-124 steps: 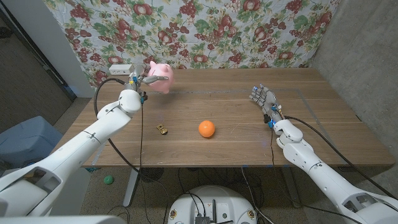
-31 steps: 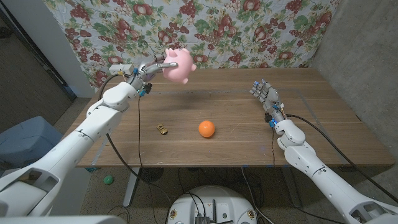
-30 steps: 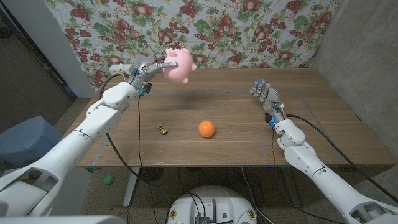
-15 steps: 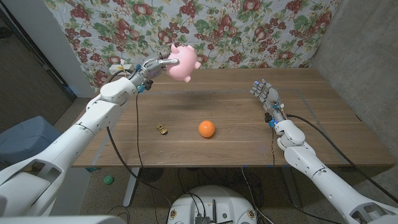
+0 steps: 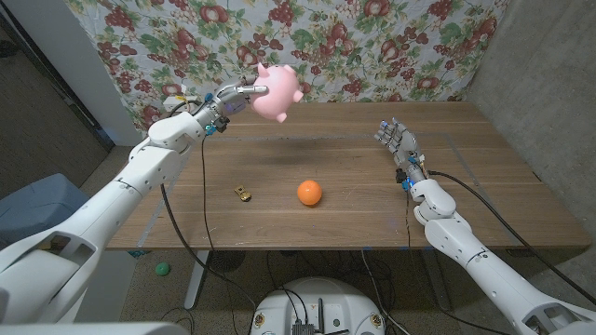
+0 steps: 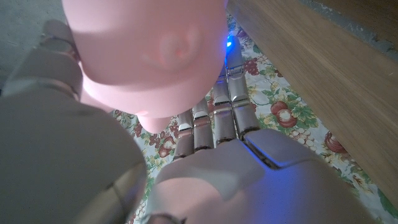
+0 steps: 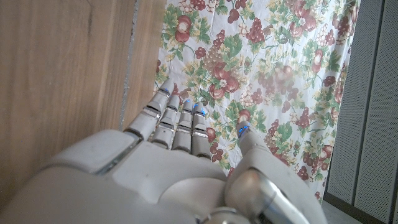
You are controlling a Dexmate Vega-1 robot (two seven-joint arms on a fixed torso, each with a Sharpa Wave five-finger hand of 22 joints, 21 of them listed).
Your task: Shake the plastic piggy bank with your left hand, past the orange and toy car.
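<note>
My left hand (image 5: 238, 96) holds the pink plastic piggy bank (image 5: 277, 91) in the air above the table's far left part. Up close in the left wrist view, the pink piggy bank (image 6: 149, 56) sits against my left hand (image 6: 186, 168), with fingers (image 6: 205, 118) behind it. The orange (image 5: 310, 193) lies on the table near the middle front. A small yellow toy car (image 5: 243, 194) rests to its left. My right hand (image 5: 395, 144) stands over the right side of the table, fingers apart, holding nothing. Its fingers (image 7: 177, 118) point toward the cloth.
A floral cloth (image 5: 372, 46) hangs behind the wooden table (image 5: 484, 177). A white box (image 5: 177, 100) sits at the far left corner. A blue bin (image 5: 33, 209) stands on the floor at the left, and a small green ball (image 5: 163, 269) lies under the table's left edge.
My left hand has lifted the piggy bank from low over the far left of the table, carrying it higher and to the right. The right arm rose slightly; the orange and toy car stayed put.
</note>
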